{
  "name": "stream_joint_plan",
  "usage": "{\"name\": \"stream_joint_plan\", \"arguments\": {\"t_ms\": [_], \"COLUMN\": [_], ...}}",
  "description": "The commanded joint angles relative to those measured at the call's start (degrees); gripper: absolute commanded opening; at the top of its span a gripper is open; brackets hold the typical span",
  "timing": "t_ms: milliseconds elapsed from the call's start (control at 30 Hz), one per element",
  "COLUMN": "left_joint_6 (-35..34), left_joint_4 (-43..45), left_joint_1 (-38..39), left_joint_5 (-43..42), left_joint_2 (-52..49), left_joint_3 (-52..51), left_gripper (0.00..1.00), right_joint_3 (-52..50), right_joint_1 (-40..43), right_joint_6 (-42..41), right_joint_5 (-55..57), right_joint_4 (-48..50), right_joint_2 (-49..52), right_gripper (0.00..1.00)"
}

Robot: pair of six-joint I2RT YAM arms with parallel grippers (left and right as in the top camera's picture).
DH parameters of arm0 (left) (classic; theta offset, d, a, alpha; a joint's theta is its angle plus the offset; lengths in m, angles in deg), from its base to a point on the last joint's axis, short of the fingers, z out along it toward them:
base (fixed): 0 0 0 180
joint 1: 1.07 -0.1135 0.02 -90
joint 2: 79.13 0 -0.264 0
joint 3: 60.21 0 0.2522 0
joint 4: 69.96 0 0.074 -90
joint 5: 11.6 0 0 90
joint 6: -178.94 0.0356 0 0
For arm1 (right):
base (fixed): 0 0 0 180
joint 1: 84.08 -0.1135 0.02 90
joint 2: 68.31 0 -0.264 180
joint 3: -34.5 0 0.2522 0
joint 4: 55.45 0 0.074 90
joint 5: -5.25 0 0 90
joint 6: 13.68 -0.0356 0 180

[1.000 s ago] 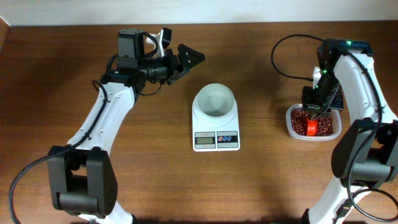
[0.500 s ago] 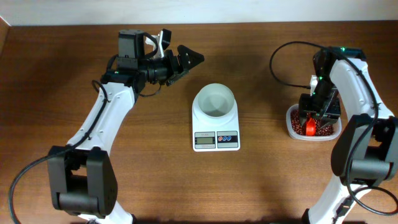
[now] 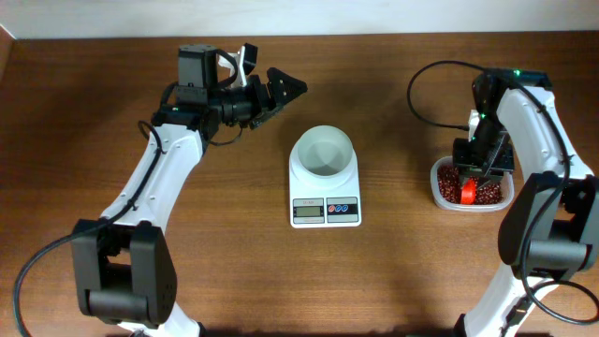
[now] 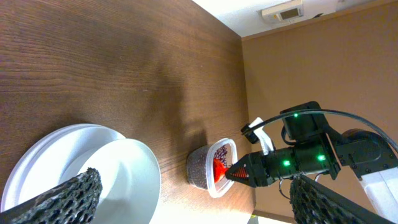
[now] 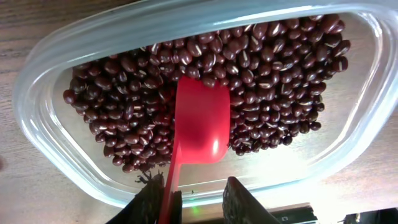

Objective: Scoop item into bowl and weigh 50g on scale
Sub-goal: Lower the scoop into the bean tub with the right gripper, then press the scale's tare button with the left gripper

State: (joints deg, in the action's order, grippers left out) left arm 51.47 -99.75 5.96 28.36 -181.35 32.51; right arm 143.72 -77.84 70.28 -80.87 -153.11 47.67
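The white bowl (image 3: pixel 323 132) stands on the white scale (image 3: pixel 326 212) at the table's middle; I see no beans in it. The red-brown beans (image 5: pixel 124 112) fill a clear plastic tub (image 5: pixel 37 124) at the right (image 3: pixel 505 198). My right gripper (image 5: pixel 199 193) is above the tub, shut on the handle of a red scoop (image 5: pixel 202 124). The scoop's cup rests hollow side down on the beans. My left gripper (image 3: pixel 271 75) is open and empty, held in the air to the upper left of the bowl. The left wrist view shows the bowl (image 4: pixel 124 180) and the tub (image 4: pixel 199 171).
The scale's grey display and its red and blue buttons face the front edge. A black cable loops over the table behind the tub (image 3: pixel 421 84). Bare wood lies all round the scale.
My right wrist has shifted a little over the tub, with the scoop still down in the beans. The left arm has not moved.
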Motion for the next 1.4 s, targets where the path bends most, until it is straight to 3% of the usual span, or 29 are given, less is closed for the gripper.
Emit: {"name": "stream_joint_plan", "arguments": {"t_ms": [0,133,333,433,467,600,667,933,1200,1267,1367], "left_joint_6": [1.1,1.1,1.1,1.1,1.1,1.1,1.1,1.1,1.2,4.3,7.5], "left_joint_4": [0.1,0.1,0.1,0.1,0.1,0.1,0.1,0.1,0.0,0.1,0.2], "left_joint_1": [-0.1,-0.1,-0.1,-0.1,-0.1,-0.1,-0.1,-0.1,-0.1,-0.1,-0.2], "left_joint_5": [0.6,1.1,1.7,1.7,1.7,1.7,1.7,1.7,1.7,1.7,1.7], "left_joint_2": [1.0,1.0,1.0,1.0,1.0,1.0,1.0,1.0,1.0,1.0,1.0], "left_joint_3": [0.2,0.2,0.2,0.2,0.2,0.2,0.2,0.2,0.2,0.2,0.2], "left_gripper": [0.99,0.99,0.99,0.99,0.99,0.99,0.99,0.99,0.99,0.99,0.99], "right_joint_3": [1.2,1.0,0.5,0.5,0.5,0.4,0.4,0.5,0.5,0.4,-1.0], "right_joint_1": [0.0,0.0,0.2,0.2,0.2,0.2,0.2,0.3,9.0,11.0,11.5], "right_joint_6": [-0.4,-0.6,-1.7,-1.7,-1.7,-1.7,-1.7,-1.7,7.3,11.7,11.6], "right_joint_5": [1.2,1.2,2.7,2.9,2.9,3.1,3.1,4.8,-5.5,-13.2,-13.8], "right_joint_4": [-0.1,-0.1,1.0,1.6,1.6,1.9,2.2,2.4,2.6,2.6,2.9], "right_joint_2": [-0.4,-0.4,-0.4,-0.4,-0.4,-0.4,-0.4,-0.4,-0.4,-0.4,-0.4], "right_gripper": [0.32,0.29,0.07,0.08,0.21,0.27,0.26,0.04,0.04,0.04,0.04]}}
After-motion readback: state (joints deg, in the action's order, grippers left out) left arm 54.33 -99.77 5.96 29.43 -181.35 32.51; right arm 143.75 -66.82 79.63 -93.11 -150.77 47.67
